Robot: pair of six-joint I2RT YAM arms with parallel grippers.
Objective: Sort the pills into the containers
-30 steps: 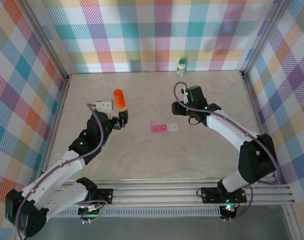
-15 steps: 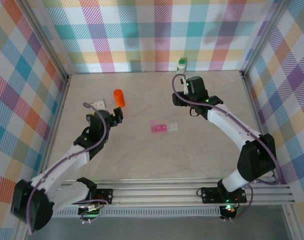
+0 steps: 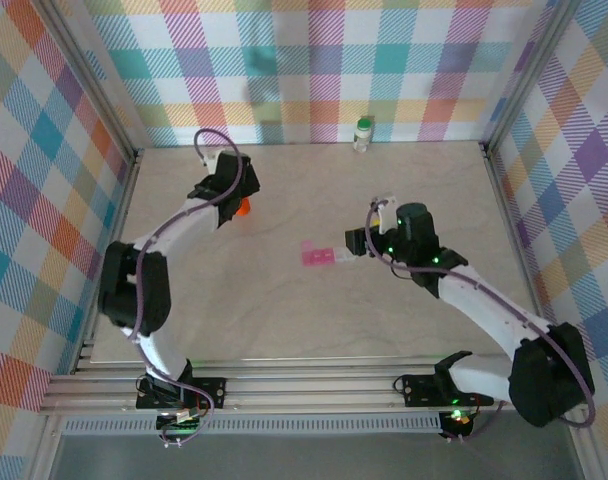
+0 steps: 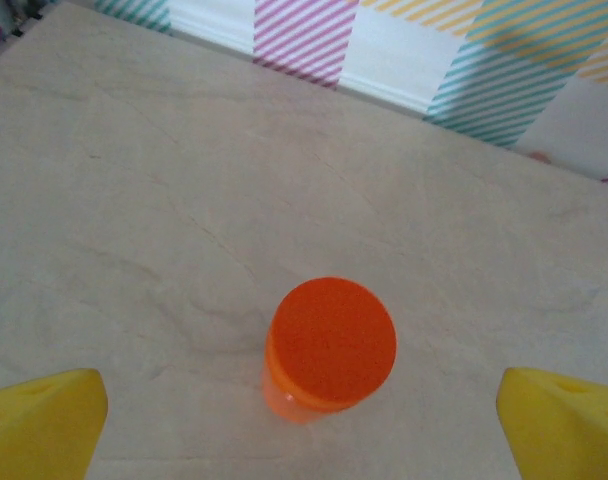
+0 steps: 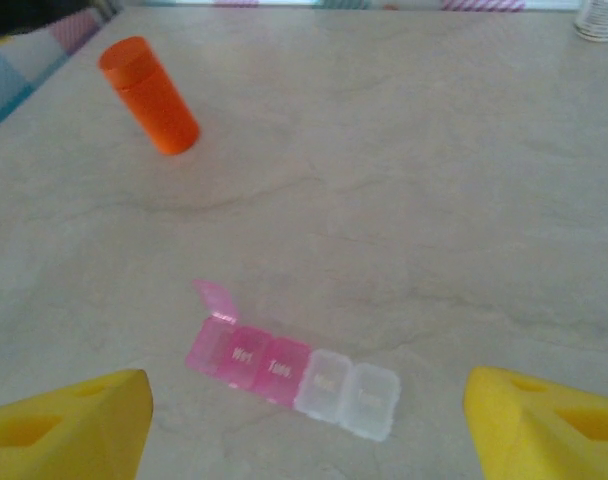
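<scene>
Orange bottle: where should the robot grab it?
The orange bottle stands upright on the table, cap on top, and the left pincer hangs open above it. Best come straight down and pinch its round sides just under the cap.

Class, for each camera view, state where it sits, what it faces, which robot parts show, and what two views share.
Top external: high behind the robot, looking down on the table, left arm and right arm.
Left wrist: above the upright orange vial, looking down; open left claw.
Right wrist: low, facing the pill organizer; open right claw.
Shared: both wrist views show the orange vial.
</scene>
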